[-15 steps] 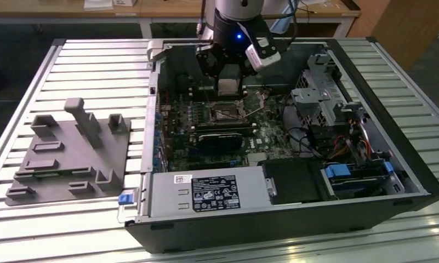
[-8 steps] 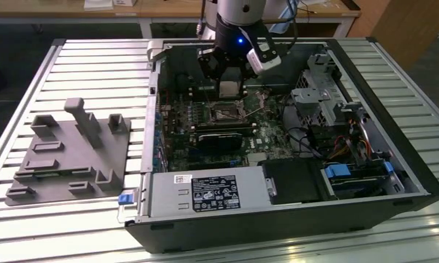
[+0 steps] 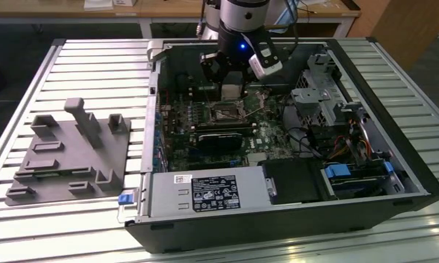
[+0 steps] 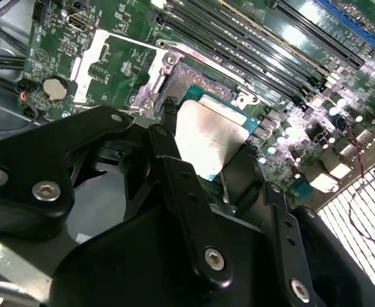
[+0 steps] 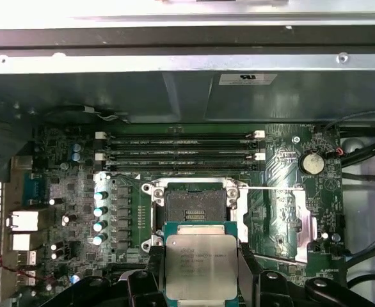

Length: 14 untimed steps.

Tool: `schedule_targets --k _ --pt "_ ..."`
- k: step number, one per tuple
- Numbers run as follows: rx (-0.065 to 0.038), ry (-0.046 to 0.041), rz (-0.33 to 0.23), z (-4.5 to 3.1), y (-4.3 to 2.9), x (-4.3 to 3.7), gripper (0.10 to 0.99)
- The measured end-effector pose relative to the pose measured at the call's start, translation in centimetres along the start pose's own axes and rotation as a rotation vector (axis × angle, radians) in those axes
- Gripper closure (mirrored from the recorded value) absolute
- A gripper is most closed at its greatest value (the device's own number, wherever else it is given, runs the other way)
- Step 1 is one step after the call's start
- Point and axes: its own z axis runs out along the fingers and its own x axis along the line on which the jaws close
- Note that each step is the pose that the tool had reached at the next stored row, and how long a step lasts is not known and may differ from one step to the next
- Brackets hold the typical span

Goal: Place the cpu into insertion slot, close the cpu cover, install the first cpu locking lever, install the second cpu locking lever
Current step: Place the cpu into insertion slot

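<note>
Cpu (image 5: 199,268) gripped by its edges between fingers (image 4: 175,173), held near and above open insertion slot (image 5: 196,206), not seated. Judged best: edges squared to slot rim, kept level, lowered gently.

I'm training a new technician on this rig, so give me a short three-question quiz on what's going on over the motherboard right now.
1. True or false: the small flat square cpu with the silvery-grey metal top already sits in the square dark insertion slot.
2. The black end effector is: A) empty, B) holding the cpu, C) holding a cable.
3. Fill in: the thin silver metal-frame cpu cover lies swung ____ beside the slot.

Key: 1 false, it is held above the board; 2 B; 3 open.
</note>
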Motion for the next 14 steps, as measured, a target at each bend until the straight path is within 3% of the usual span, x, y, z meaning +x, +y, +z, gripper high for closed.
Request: schedule_targets --k 14 --pt "0.0 0.0 0.0 2.31 -0.08 -0.04 0.549"
